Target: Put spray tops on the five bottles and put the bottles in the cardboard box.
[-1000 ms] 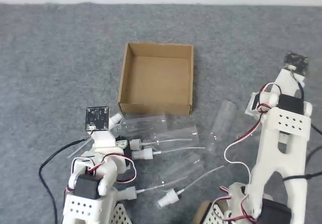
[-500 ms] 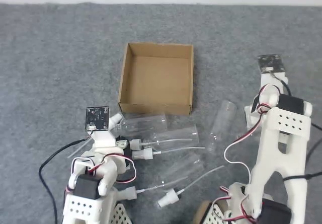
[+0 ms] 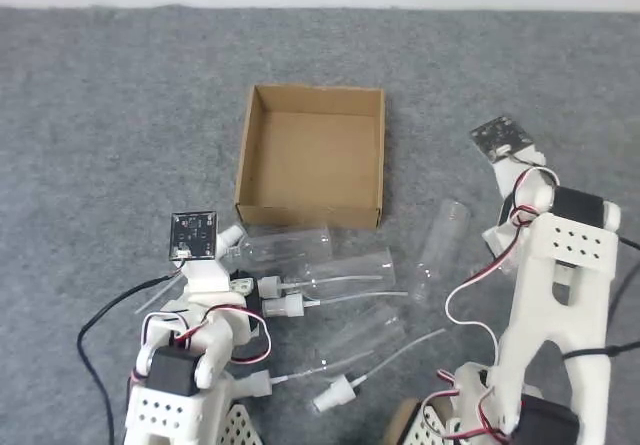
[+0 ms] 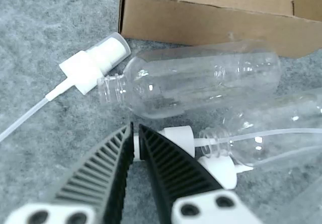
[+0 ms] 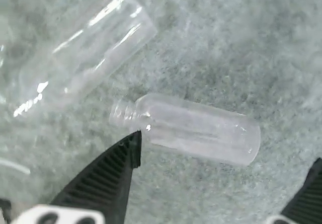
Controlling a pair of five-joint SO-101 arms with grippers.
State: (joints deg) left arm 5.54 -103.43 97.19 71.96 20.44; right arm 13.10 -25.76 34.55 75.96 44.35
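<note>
On grey carpeted table point(image 3: 100, 115), beside open brown cardboard box point(image 3: 310, 215): left gripper point(image 4: 135, 131) near white plastic spray top point(image 4: 177, 138), fingers closed; right gripper point(image 5: 225, 153) hovering spread wide over clear plastic bottle point(image 5: 196, 127).

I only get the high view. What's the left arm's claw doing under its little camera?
Observer: The left gripper has its jaws closed, with a white bit of a spray top near the tips.
Operator: Is that top on a bottle?
Observer: Its tube runs into the neck of a clear bottle lying on its side, but the collar is not seated on the threads.
Operator: And the right claw?
Observer: The right gripper is open wide over a bare bottle with no top on its neck.
</note>
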